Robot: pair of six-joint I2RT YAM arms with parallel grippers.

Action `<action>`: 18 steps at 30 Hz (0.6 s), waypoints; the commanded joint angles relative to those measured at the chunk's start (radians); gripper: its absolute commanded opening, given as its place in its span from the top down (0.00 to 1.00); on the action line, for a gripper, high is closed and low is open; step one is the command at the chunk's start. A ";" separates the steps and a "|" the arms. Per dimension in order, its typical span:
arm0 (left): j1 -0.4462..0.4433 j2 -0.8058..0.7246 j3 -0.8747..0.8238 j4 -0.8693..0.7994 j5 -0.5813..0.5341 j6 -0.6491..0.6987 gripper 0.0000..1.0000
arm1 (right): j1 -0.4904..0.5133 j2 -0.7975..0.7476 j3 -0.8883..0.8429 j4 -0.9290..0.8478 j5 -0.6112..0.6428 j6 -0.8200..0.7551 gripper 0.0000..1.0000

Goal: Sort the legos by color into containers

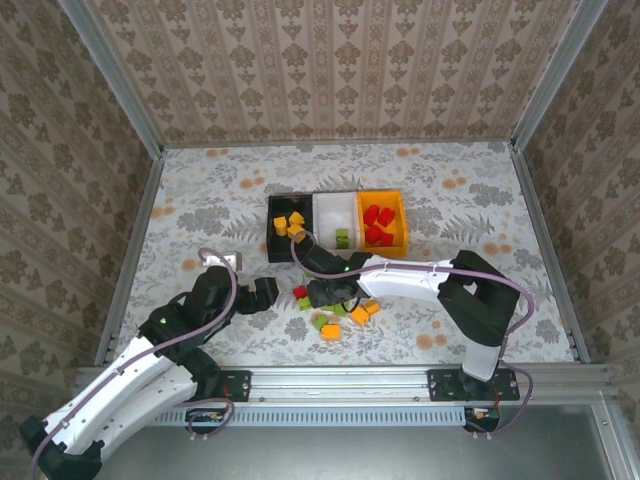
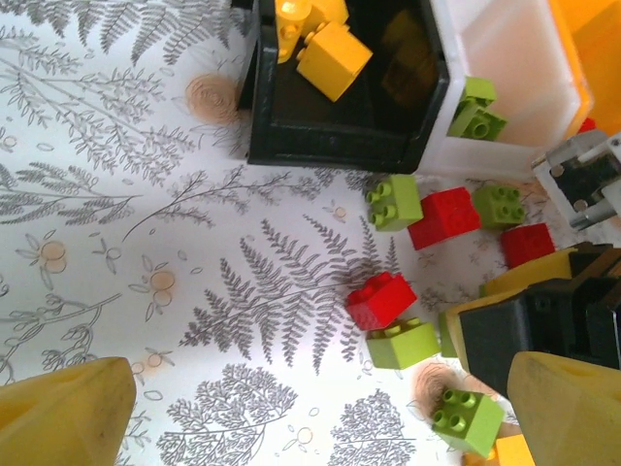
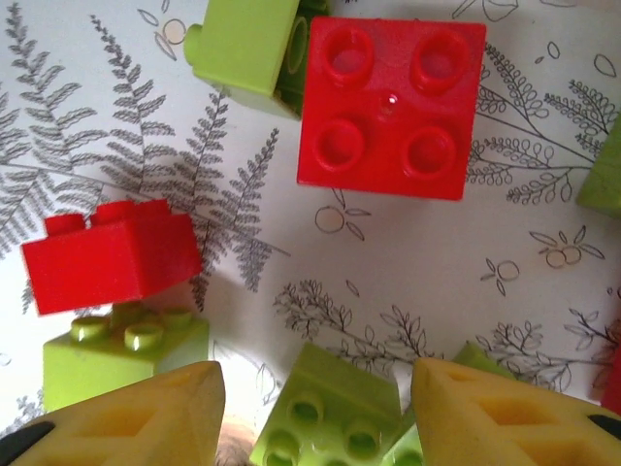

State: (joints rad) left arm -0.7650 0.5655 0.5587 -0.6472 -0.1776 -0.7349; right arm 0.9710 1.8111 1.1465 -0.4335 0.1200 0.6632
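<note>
My right gripper point(image 3: 315, 403) has its jaws part way apart, low over the table point(image 3: 417, 262). A lime green brick point(image 3: 325, 417) sits between the tips, and I see a small gap on one side of it, so I am not squeezing it. Just past it lies a red brick point(image 3: 388, 102) with its bumps up. My left gripper point(image 2: 320, 413) has its jaws wide apart and holds nothing. The loose legos point(image 1: 330, 331) lie near the middle of the table's near edge. Behind them sit the containers in a row: the black bin point(image 1: 271, 240) with yellow bricks, the white bin point(image 1: 335, 215) with green, and the orange bin point(image 1: 402, 215) with red.
</note>
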 commanded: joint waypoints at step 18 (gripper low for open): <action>0.021 -0.007 -0.008 -0.039 -0.021 -0.007 0.00 | 0.055 0.109 0.056 -0.121 0.085 0.040 0.57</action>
State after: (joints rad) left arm -0.7509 0.5655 0.5564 -0.6636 -0.1852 -0.7349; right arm 1.0195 1.8767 1.1980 -0.5236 0.1955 0.6888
